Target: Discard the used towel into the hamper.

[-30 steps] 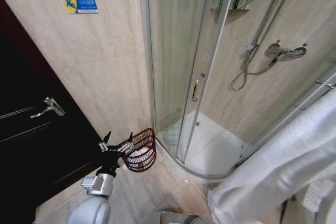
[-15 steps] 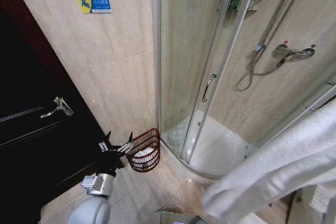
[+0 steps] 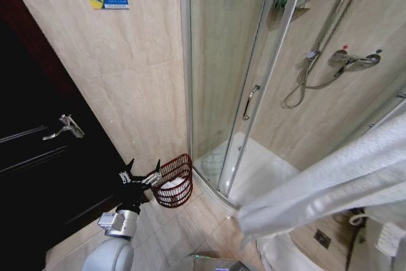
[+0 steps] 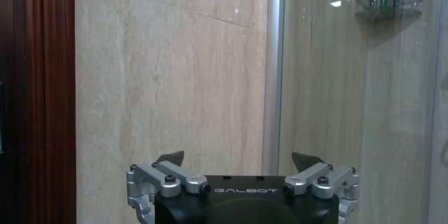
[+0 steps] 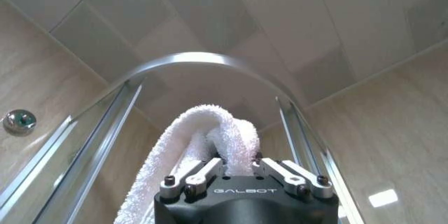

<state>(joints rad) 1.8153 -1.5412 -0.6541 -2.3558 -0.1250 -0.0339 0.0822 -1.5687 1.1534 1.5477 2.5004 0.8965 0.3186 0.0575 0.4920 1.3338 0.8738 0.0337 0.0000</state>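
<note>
Head view puts the hamper (image 3: pixel 174 181) on the floor by the shower's edge, mouth tipped toward me, white cloth already inside. My left gripper (image 3: pixel 141 174) hangs well above its rim, fingers spread and empty. The towel (image 3: pixel 330 185) stretches long across my right side, well apart from the hamper; my right gripper (image 5: pixel 242 167) is clamped on its fold.

Head view high, facing down, wrist views (both close) facing shower enclosure (image 3: pixel 254 93)
</note>
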